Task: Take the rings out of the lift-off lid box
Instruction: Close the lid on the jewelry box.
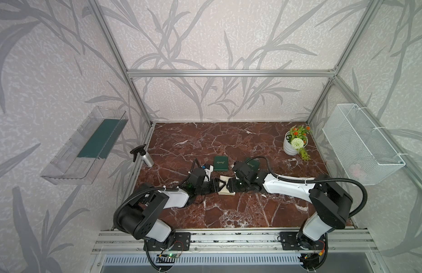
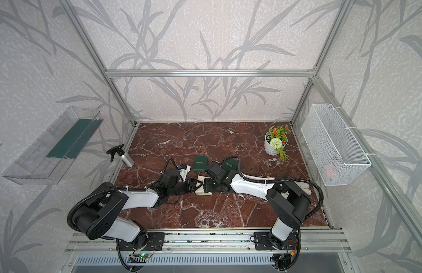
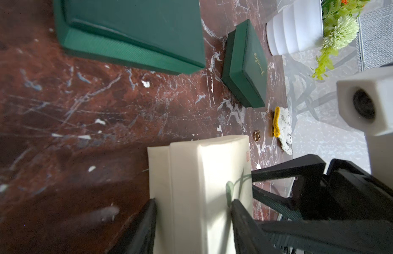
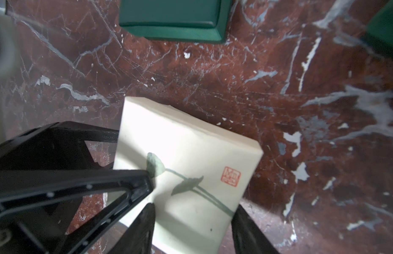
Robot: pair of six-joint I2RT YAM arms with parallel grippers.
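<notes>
Marble tabletop (image 1: pixel 228 212): one ring (image 3: pixel 256 135) lies just past the cream box (image 1: pixel 226 192), below centre in both top views; others, hidden, are likely inside. Left gripper (image 3: pixel 193 201) clamps the base (image 3: pixel 159 171) steady so right gripper (image 4: pixel 194 205), clenched on the lid (image 4: pixel 180 136), can lift.

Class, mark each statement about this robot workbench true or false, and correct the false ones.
1. The left end effector and the right end effector are both at the cream box. True.
2. Two green boxes lie on the table. True.
3. The spray bottle stands right beside the flower pot. False: they are at opposite sides of the table.
4. The cream box bears a blue seal. False: the seal is red.
</notes>
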